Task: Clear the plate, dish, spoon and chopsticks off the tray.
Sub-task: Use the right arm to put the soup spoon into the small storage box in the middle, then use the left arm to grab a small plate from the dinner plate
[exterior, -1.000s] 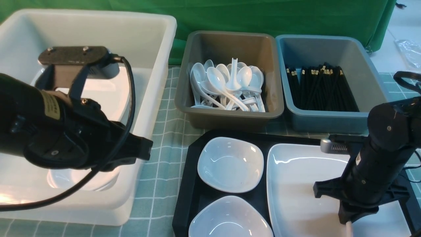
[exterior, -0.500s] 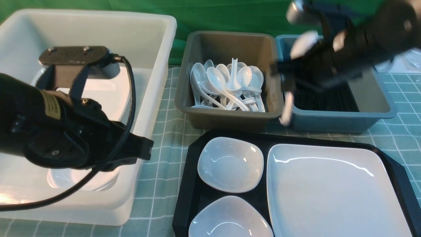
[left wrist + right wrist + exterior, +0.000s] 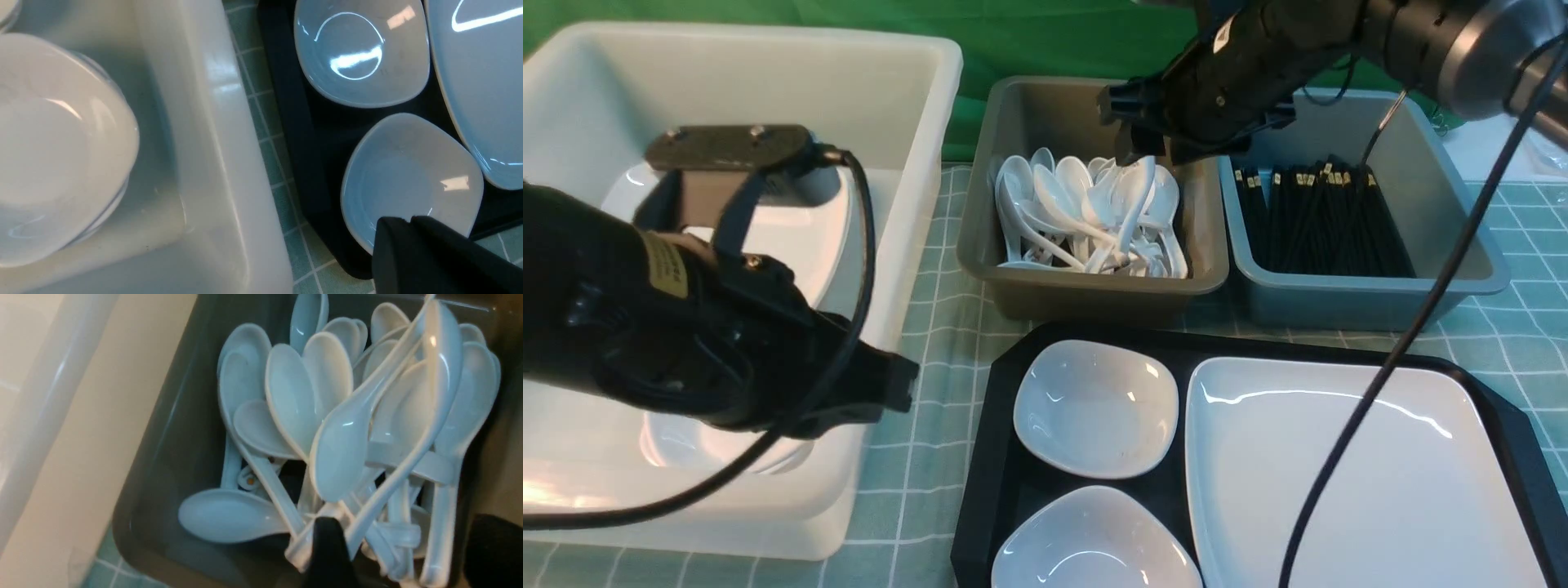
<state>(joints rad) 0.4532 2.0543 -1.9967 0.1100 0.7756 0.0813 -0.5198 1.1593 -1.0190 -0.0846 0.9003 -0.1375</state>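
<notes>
The black tray (image 3: 990, 457) holds the square white plate (image 3: 1356, 482) and two small white dishes, one farther (image 3: 1094, 408) and one nearer (image 3: 1094, 543). My right gripper (image 3: 1143, 155) hangs open over the grey bin (image 3: 1094, 298). A white spoon (image 3: 1137, 192) lies slanted on the spoon pile just under it, free of the fingers; in the right wrist view this spoon (image 3: 439, 367) lies between the spread jaws of the right gripper (image 3: 408, 526). My left gripper (image 3: 408, 220) is shut and empty, by the right edge of the white tub. No chopsticks show on the tray.
A big white tub (image 3: 915, 163) at the left holds stacked white dishes (image 3: 61, 143), with my left arm above it. The blue bin (image 3: 1462, 286) beside the grey one is full of black chopsticks. A green checked cloth covers the table.
My right gripper rose off the plate with the spoon, swung left to the grey bin and opened; the spoon now lies on the pile. The left arm shifted slightly.
</notes>
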